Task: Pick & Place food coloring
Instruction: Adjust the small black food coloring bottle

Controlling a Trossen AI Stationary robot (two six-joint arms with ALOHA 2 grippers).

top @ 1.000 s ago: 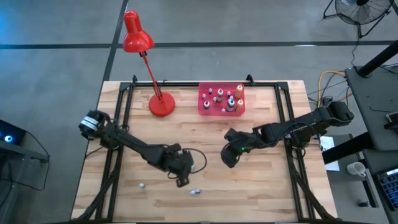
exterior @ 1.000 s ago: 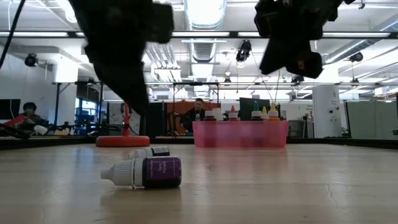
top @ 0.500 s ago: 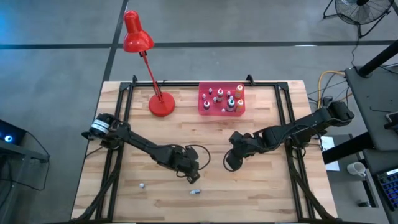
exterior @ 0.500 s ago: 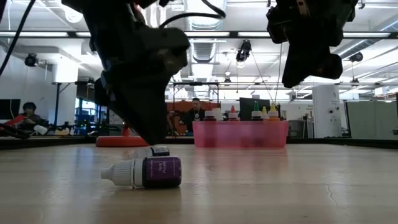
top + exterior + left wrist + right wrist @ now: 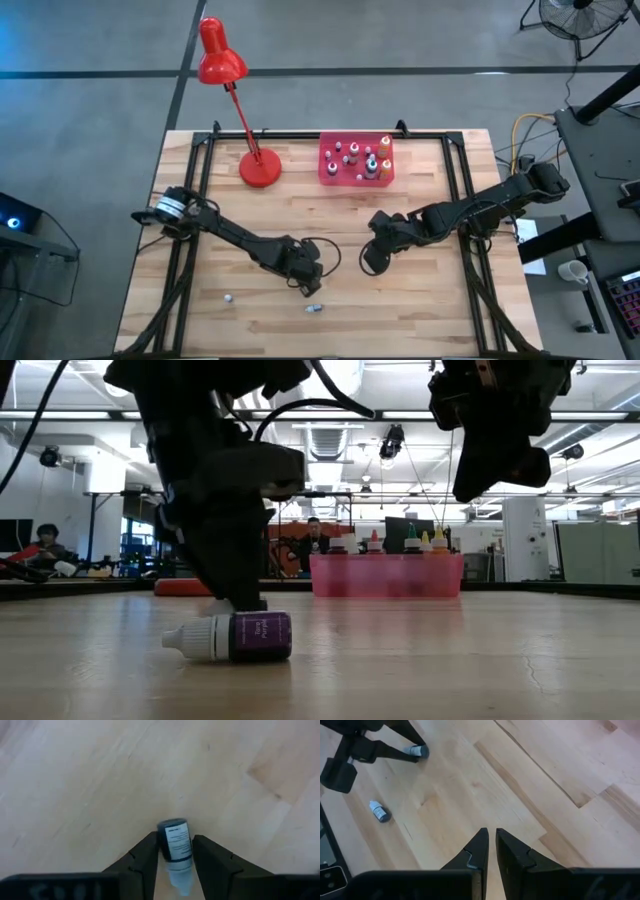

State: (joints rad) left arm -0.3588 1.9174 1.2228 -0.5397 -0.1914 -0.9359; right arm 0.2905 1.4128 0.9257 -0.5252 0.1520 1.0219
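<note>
The left gripper [image 5: 174, 851] is lowered to the table near its front edge, and its fingers [image 5: 145, 857] are set on either side of a lying bottle [image 5: 175, 845]. The jaws are partly open and flank the label closely; whether they already press on it cannot be told. The left arm [image 5: 235, 237] is stretched low from the left side, wrist pitched down.

A purple bottle [image 5: 232, 637] lies just nearer the front, apart from the gripper. A small bottle [image 5: 229, 297] lies farther left.

The tray [image 5: 330, 170] at the far side is judged the drop point; several bottles stand in it.

The right gripper [image 5: 491, 846] is held above mid-table, fingers closed, empty.
</note>
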